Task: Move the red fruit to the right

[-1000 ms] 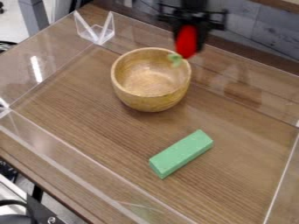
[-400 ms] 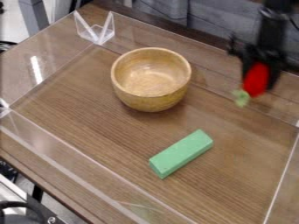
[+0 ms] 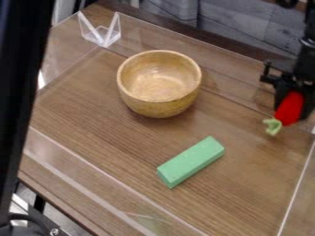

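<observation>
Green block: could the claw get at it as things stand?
Probably not yet: the claw seems to be holding the red fruit. Otherwise the green block lies uncovered, with nothing seen blocking it.

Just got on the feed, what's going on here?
The robot's gripper is shut on the red fruit, a toy strawberry with a pale green stem, at the right side of the picture. It looks to be held just above the wooden table, though this view can't settle the height. The wooden bowl sits to the left, nearer the middle, and the green block lies in front of it. The fruit hasn't been let go yet.
</observation>
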